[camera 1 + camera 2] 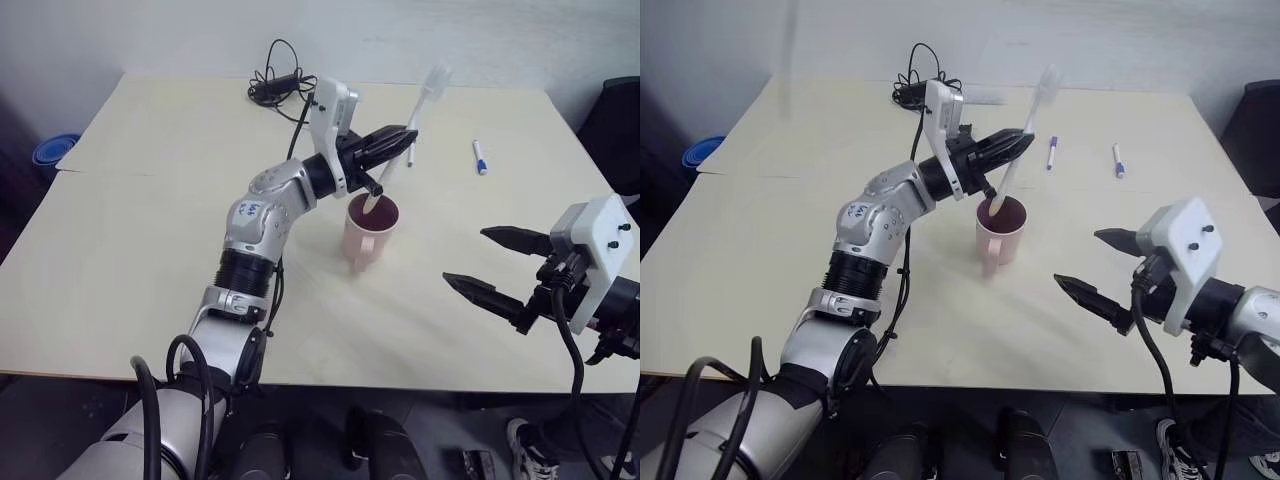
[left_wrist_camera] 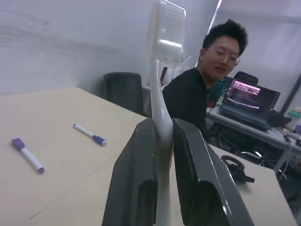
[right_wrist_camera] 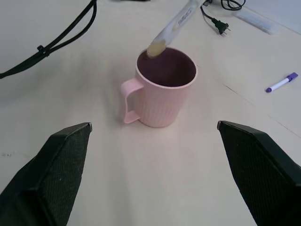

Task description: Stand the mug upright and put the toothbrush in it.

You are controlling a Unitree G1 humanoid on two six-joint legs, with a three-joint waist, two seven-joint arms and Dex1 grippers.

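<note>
1. Pale wood makes up the table (image 1: 120, 250), which carries everything. The middle of it is given over to the work, with the loose bits pushed to the far side.
2. We see the mug (image 1: 370, 235) standing upright near the middle of the table, mouth up and handle turned towards the near edge. We judge the first half of the task done, so the open top is ready to take the brush.
3. Our left gripper (image 1: 388, 146) hangs just above and to the far left of the mug, fingers clamped on the toothbrush (image 1: 422, 100) partway along its handle. In the left wrist view the two dark fingers (image 2: 136, 188) press the white shaft from both sides.
4. The toothbrush leans, with its bristle head up and away towards the far right and its butt end down at the mug's mouth, just at or inside the rim. We think it is held tilted so that the tail finds the opening first.
5. Our right gripper (image 1: 500, 270) waits to the near right of the mug, fingers spread wide with nothing between them, clear of the mug and touching nothing.
6. A black cable (image 1: 280, 80) lies at the far edge.
7. Two markers, one blue-capped (image 1: 480, 157) and one purple-capped (image 1: 1051, 153), lie far right, well apart from the mug.
</note>
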